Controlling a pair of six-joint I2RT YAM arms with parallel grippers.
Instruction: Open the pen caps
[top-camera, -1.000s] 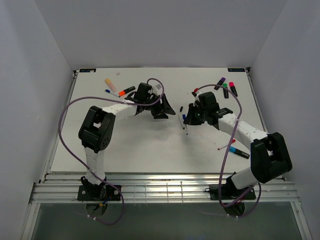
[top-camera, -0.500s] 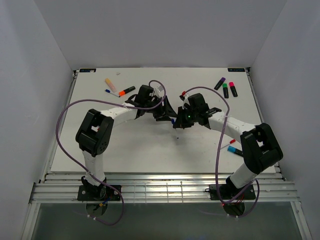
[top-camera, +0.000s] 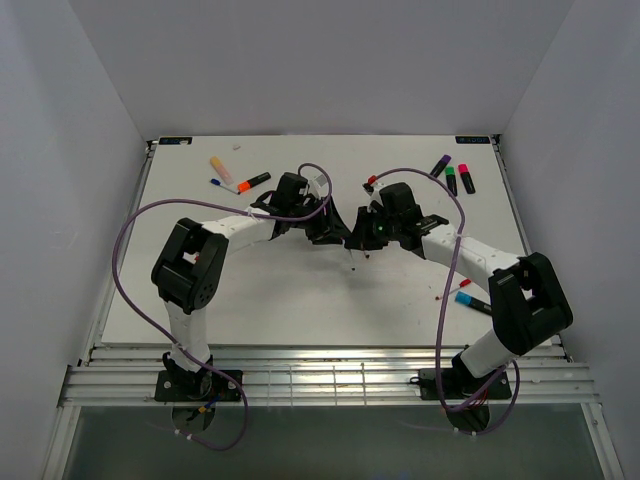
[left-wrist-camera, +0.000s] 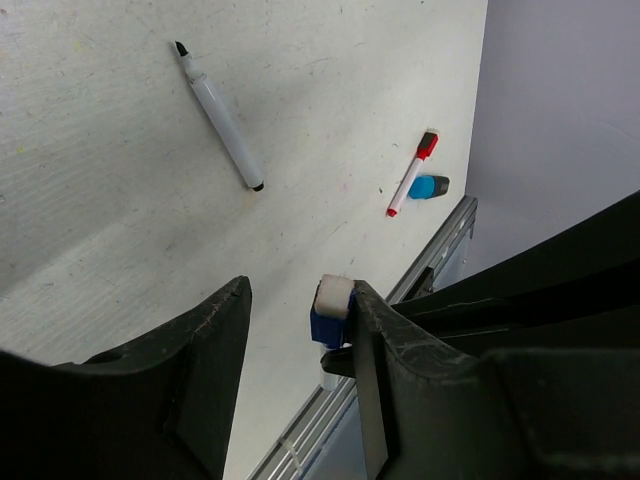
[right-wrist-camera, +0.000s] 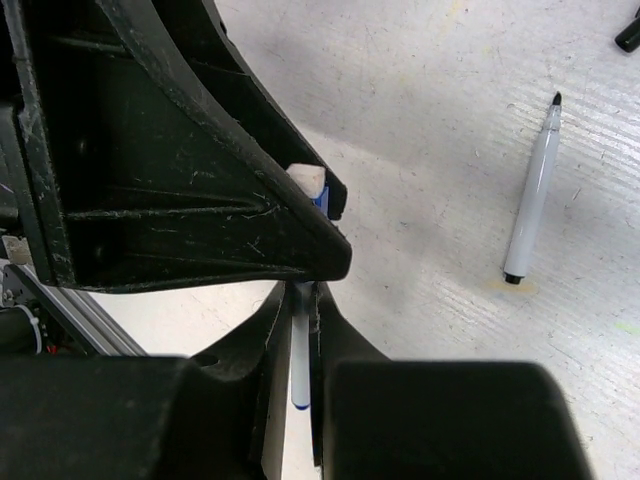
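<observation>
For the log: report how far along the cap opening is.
Done: one white pen lies bare-tipped. In hand: right gripper clamps a thin pen; left gripper is open around its blue cap. Left: purple, green, pink highlighters look capped.

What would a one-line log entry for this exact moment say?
phase: uncapping | right gripper: shut on thin pen | left gripper: open around blue cap | cap: not yet off
</observation>
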